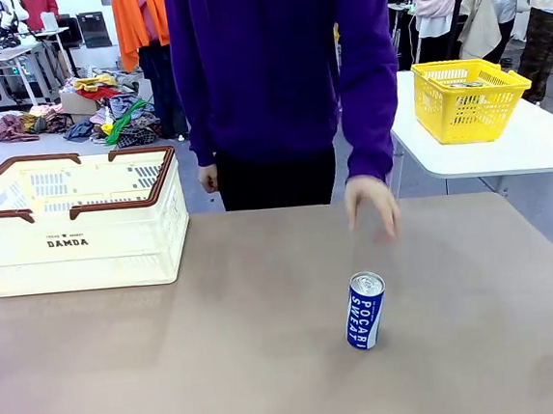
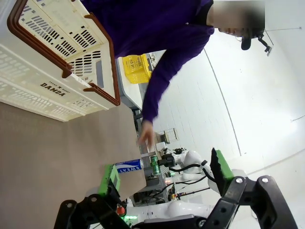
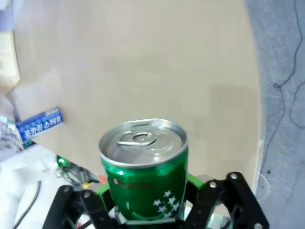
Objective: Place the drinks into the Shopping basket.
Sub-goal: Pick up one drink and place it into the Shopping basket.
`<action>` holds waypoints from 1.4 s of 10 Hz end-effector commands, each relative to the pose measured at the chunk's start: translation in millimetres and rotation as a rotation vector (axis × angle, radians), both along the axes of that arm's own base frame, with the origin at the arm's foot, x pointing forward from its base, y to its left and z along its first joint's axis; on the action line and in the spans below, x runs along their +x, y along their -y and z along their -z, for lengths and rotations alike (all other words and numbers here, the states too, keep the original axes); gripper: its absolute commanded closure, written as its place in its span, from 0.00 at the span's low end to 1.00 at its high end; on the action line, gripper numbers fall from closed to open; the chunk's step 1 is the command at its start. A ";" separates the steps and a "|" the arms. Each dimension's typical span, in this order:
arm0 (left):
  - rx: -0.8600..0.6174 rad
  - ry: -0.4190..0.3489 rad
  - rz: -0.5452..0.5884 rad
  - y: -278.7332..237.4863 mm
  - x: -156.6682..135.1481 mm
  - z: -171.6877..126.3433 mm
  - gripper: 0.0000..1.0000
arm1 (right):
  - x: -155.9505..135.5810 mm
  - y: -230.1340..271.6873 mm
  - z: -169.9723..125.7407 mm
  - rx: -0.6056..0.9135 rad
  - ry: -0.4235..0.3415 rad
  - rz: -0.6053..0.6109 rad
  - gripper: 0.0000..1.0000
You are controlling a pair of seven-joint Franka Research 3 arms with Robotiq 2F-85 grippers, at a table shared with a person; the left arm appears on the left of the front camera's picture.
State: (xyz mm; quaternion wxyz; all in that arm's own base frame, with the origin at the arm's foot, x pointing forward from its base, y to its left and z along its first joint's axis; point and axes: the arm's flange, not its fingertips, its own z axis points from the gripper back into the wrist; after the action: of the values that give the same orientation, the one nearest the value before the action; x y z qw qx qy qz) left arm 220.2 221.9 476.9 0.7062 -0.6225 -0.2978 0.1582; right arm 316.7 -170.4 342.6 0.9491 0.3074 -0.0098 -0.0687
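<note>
1. Two cans to sort out. My right gripper [image 3: 147,193] is clamped on the green can [image 3: 143,167], gripping low on its body, with the silver top pointing away from the wrist. My left gripper [image 2: 164,174] is spread wide, with nothing between the pads.
2. The blue can [image 1: 365,311] stands upright on the table [image 1: 223,367]. It's out ahead of my left jaws, closer to one finger than the other, and well off to the side of my right jaws. The Shopping basket [image 1: 76,246] is farther out beyond my left jaws, well apart from the blue can.
3. I reckon the step in hand is getting the green one over to the basket. The grip is low and most of the can sticks out past the pads, so I'd keep the squeeze steady and move smoothly, no sudden swings. I can't tell how much pad is actually on the metal, because the can hides it.
4. I'd come in above the reddish-brown rim and handles, then go down inside. I'd only let go once the can is low in there, so it doesn't drop and tip.
5. The person's hand [image 1: 371,204] hangs just past the blue can. My left jaws should hold off or go in slowly, one pad on each side of the body, without nudging it over.
</note>
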 end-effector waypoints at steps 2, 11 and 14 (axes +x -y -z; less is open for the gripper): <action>0.011 0.004 0.014 -1.4 -3.6 -0.5 0.00 | 46.7 -77.1 -46.1 -0.082 0.027 -0.102 1.00; 0.011 0.004 0.014 -1.4 -3.6 -0.5 0.00 | 91.2 -339.8 -176.8 -0.076 0.022 -0.139 1.00; 0.011 0.004 0.014 -1.4 -3.6 -0.5 0.00 | 112.2 -479.4 -139.4 -0.065 -0.032 -0.074 1.00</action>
State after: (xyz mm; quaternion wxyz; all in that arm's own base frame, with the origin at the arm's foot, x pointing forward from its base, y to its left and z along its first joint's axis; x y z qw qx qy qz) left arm 220.3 221.7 477.1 0.7066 -0.6222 -0.2977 0.1580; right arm 407.8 282.8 493.3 0.9578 0.2873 0.0092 0.0056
